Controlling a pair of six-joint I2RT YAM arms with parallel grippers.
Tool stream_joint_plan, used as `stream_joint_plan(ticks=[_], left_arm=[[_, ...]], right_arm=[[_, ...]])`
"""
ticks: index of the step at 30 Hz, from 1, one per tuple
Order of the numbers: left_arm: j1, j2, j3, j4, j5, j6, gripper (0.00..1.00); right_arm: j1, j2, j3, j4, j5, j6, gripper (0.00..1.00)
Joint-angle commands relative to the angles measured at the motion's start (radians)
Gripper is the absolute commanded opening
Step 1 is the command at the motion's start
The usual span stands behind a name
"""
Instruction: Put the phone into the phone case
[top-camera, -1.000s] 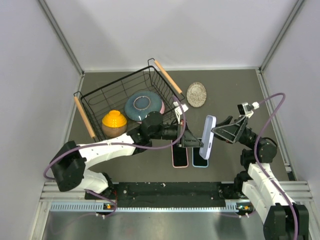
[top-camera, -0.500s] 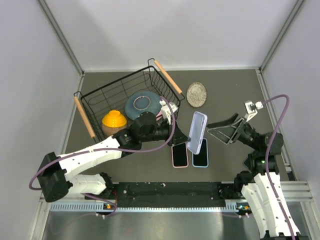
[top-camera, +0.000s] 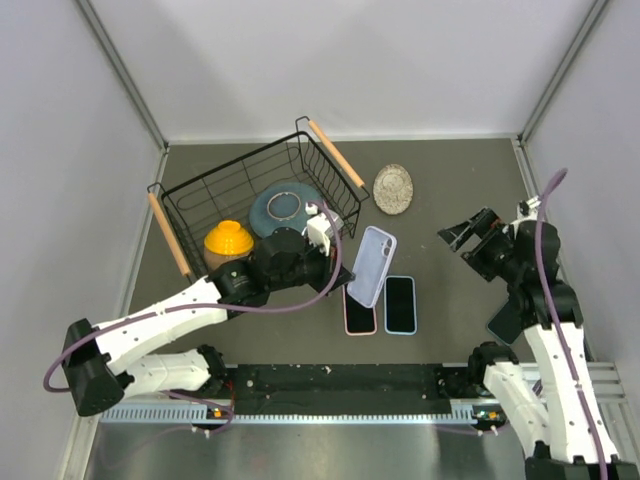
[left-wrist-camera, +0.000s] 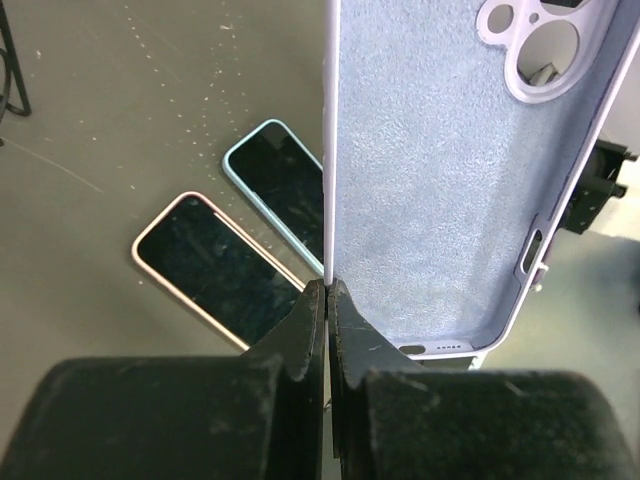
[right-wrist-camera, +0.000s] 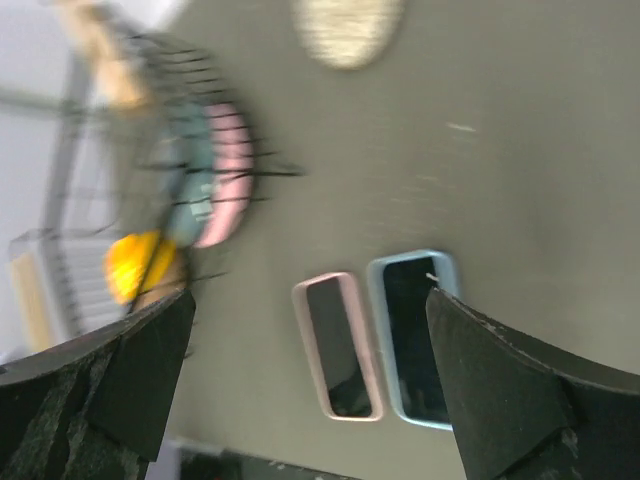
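Note:
My left gripper (top-camera: 342, 281) is shut on one long edge of an empty lavender phone case (top-camera: 371, 265) and holds it tilted above the table. In the left wrist view the case (left-wrist-camera: 450, 170) shows its soft inner face, pinched between my fingertips (left-wrist-camera: 312, 315). Two dark-screened phones lie side by side below it, one pink-rimmed (top-camera: 360, 312) and one light-blue-rimmed (top-camera: 400, 304). Both show in the left wrist view (left-wrist-camera: 215, 275) (left-wrist-camera: 285, 190) and in the right wrist view (right-wrist-camera: 343, 345) (right-wrist-camera: 415, 335). My right gripper (top-camera: 462, 233) is open and empty, raised to the right of the phones.
A black wire basket (top-camera: 190, 195) with wooden handles stands at the back left and holds a blue plate (top-camera: 287, 209) and an orange bowl (top-camera: 228, 241). A round pale woven disc (top-camera: 393, 188) lies behind the phones.
My left gripper has carried the case leftward and tipped it from upright to a flatter tilt. My right gripper has drawn back to the right, away from the case.

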Motion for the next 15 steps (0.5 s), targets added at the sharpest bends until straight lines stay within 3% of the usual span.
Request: stream_joint_plan(ticks=[1,2,8,15], left_arm=[[0.000,-0.058,0.027,-0.016,-0.022,0.090,0.00],[0.000,-0.067,0.023,-0.017,-0.020,0.095,0.00],[0.000,-0.127,-0.025,-0.017,-0.003,0.107,0.00],[0.000,-0.133,-0.020,-0.065,-0.012,0.118,0.00]], right_arm=[[-0.015,0.196,0.115,-0.374,0.480,-0.016,0.99],[-0.020,0.242,0.135,-0.406,0.608,-0.016,0.99],[-0.133,0.572,0.224,-0.588,0.871,0.016,0.99],[-0.224,0.642,0.084,-0.468,0.858,0.022,0.99]])
